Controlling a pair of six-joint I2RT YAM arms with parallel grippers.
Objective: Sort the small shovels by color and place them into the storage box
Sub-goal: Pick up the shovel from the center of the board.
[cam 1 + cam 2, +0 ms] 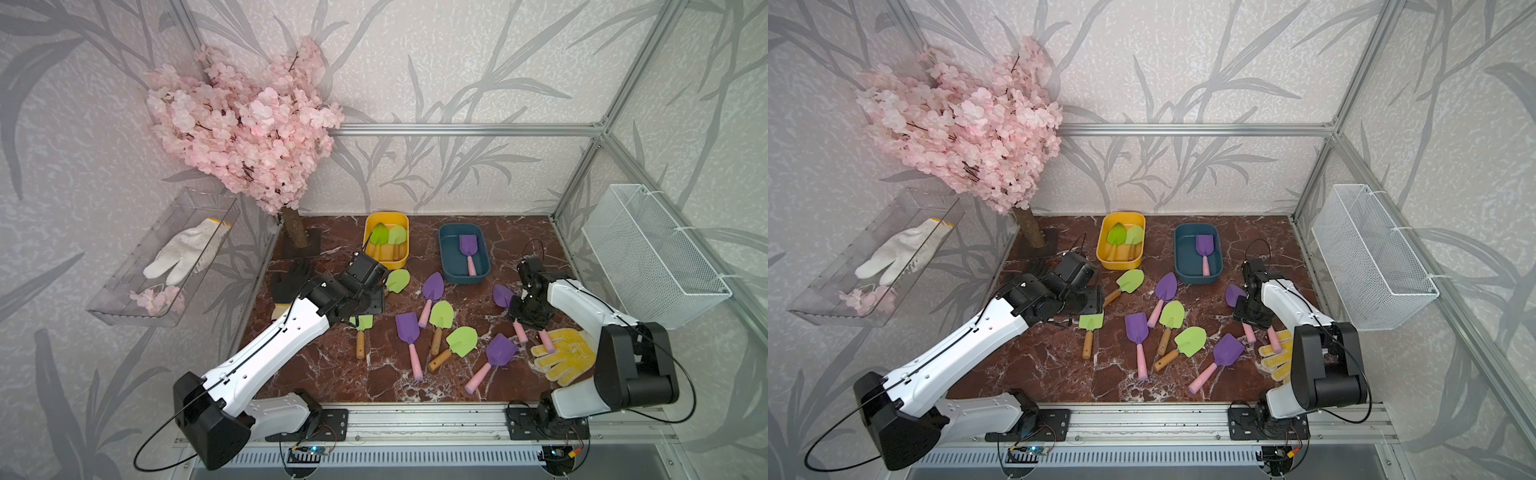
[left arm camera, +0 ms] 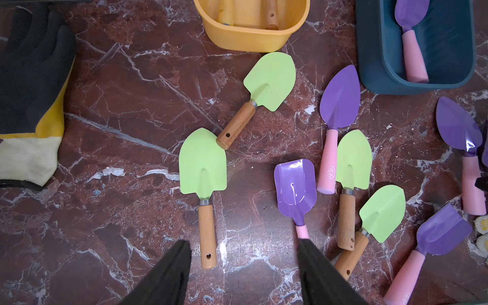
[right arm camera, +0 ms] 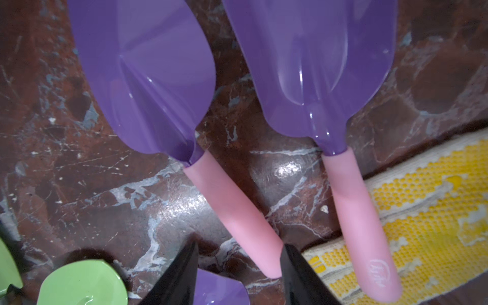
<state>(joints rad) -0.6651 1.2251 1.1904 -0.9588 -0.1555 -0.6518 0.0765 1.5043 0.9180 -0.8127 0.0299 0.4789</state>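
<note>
We see left gripper wide open, empty, green shovel handle on the table below; right gripper half-open round purple shovel handle (unclamped).

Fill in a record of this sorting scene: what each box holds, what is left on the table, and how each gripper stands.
yellow box: two green shovels
blue box: one purple shovel
loose green shovels: four, on the table
loose purple shovels: five, on the table
left gripper: open, empty, above the table
right gripper: open, jaws either side of a pink handle, not closed on it
yellow glove: under another loose purple shovel's handle
</note>
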